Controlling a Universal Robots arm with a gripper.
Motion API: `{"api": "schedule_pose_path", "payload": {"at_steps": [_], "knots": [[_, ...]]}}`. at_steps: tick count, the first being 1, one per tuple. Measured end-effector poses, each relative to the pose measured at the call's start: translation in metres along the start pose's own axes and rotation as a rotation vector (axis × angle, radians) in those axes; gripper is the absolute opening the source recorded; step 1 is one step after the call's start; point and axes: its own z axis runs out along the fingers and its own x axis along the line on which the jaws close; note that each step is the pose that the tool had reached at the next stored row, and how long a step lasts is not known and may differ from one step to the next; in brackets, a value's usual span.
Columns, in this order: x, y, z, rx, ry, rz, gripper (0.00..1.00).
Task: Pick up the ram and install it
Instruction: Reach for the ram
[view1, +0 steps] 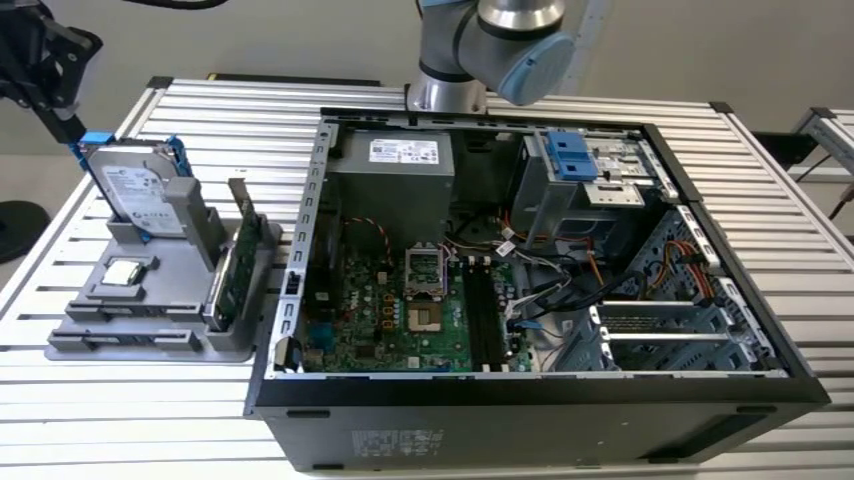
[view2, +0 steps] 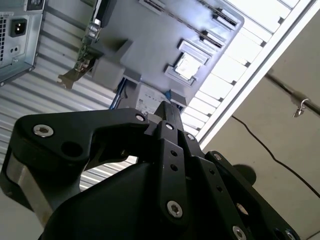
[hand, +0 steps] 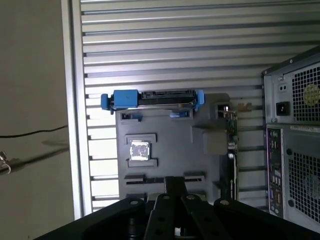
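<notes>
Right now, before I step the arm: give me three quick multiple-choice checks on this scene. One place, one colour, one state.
1. Where is the gripper?
A) inside the computer case
B) resting on the motherboard
C) by the grey holder, outside the case

2. What colour are the hard drive's rails?
A) red
B) blue
C) yellow

3. What state is the computer case in?
A) open, motherboard exposed
B) closed, panel on
C) open but bare inside

Answers:
1 C: the first wrist view looks down past the gripper onto the holder.
2 B: blue shows at both ends of the drive.
3 A: the exterior view looks straight in at the board and cables.
</notes>
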Motion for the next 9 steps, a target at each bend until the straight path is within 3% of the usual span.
{"api": "schedule_pose_path", "payload": {"at_steps": [9], "knots": [[-0.0005,-0.0078,-0.0004,0.0000,0.0001,0.000,0.00]]}}
